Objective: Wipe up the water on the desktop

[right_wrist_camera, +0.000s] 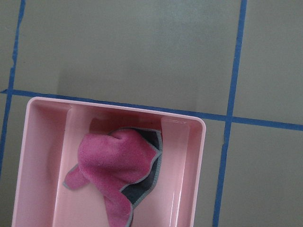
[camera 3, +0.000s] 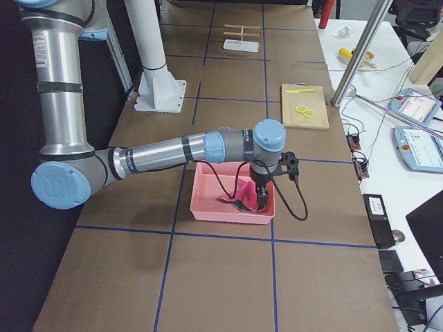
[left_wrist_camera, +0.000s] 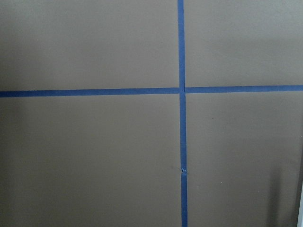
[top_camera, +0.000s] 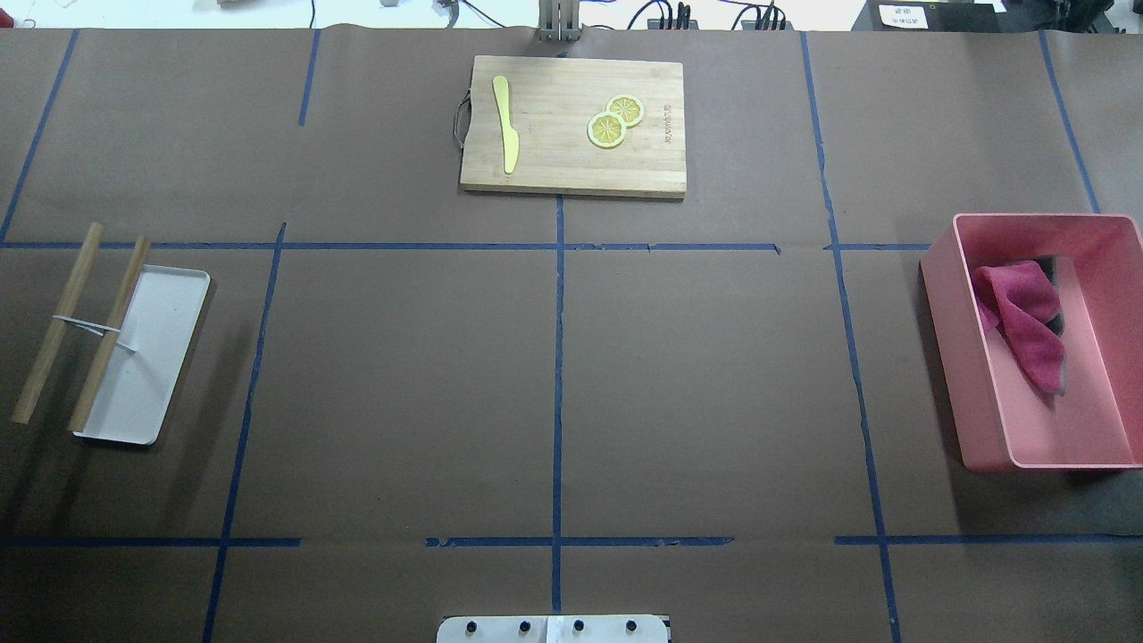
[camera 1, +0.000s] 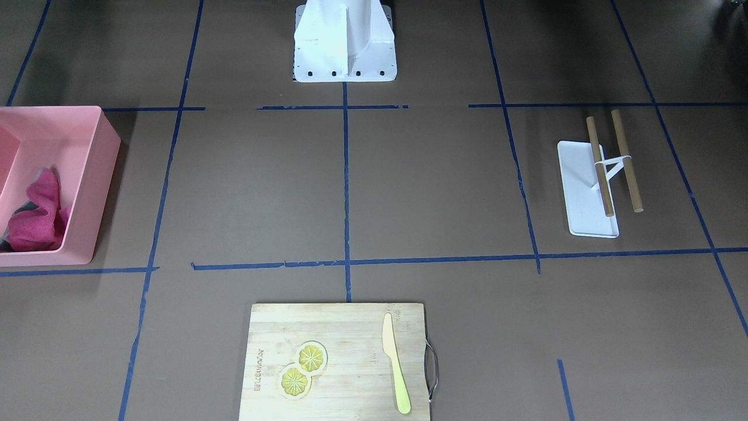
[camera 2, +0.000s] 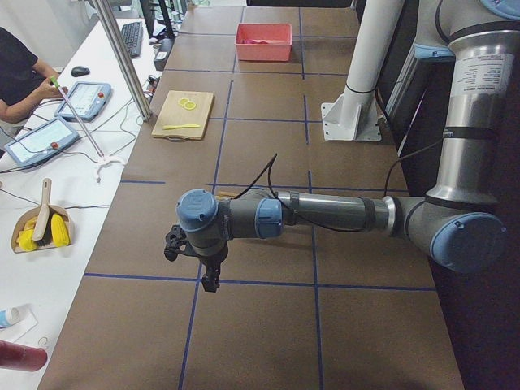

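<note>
The desktop [top_camera: 402, 384] is a dark-brown sheet divided by blue tape lines; I can make out no water on it in any view. A pink cloth [top_camera: 1022, 326] lies crumpled in a pink bin [top_camera: 948, 357] at the right side. It also shows in the right wrist view [right_wrist_camera: 113, 172] and in the front view [camera 1: 38, 222]. My right gripper [camera 3: 261, 205] hangs over the bin, seen only from the right side, and I cannot tell whether it is open. My left gripper [camera 2: 210, 283] hangs low over a tape line, seen only from the left side, and I cannot tell its state either.
A bamboo cutting board [top_camera: 554, 165] with two lemon slices and a yellow knife lies at the far middle. A white tray [top_camera: 156, 357] with a two-rod wooden rack [top_camera: 54, 335] stands at the left. The robot's base [camera 1: 345, 47] is at the near edge. An operator sits beside the table.
</note>
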You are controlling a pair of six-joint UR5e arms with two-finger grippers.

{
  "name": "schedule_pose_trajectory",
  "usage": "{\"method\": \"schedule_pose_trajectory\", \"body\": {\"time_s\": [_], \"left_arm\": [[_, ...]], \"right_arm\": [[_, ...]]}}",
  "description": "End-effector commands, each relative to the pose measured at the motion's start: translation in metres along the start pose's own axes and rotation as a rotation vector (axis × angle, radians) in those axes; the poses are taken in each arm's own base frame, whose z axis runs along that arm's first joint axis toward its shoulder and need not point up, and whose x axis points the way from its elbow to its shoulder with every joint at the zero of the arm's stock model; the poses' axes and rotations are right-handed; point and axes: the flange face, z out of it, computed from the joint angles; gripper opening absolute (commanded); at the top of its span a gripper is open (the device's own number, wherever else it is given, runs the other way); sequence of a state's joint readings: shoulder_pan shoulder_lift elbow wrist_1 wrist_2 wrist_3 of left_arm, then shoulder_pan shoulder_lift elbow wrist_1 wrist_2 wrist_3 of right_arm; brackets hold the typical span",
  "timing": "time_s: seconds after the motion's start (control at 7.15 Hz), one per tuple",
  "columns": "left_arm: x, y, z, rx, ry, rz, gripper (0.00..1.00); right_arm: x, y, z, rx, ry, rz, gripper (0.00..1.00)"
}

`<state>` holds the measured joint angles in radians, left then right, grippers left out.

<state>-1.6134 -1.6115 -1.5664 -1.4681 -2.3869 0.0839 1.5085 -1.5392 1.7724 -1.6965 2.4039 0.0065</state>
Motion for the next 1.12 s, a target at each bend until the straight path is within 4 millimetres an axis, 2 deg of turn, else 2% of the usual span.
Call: {"method": "schedule_pose_trajectory", "body": {"time_s": [0.0, 0.14, 0.84, 0.98], "left_arm": [[-0.002, 0.003, 0.002, -0.002, 0.003, -0.014, 1.0], [-0.001, 0.003, 0.002, 0.001, 0.003, -0.01, 1.0], [-0.003, 0.004, 0.003, 0.0, 0.002, -0.011, 1.0], [-0.003, 0.004, 0.005, -0.004, 0.002, -0.012, 1.0]], "right_arm": [[0.034, 0.008, 0.027, -0.056, 0.002, 0.067, 1.0], [0.06, 0.012, 0.04, -0.081, -0.008, 0.122, 1.0], [0.091, 0.021, 0.02, 0.0, -0.002, 0.14, 1.0], [0.096, 0.029, 0.025, -0.01, -0.003, 0.154, 1.0]]}}
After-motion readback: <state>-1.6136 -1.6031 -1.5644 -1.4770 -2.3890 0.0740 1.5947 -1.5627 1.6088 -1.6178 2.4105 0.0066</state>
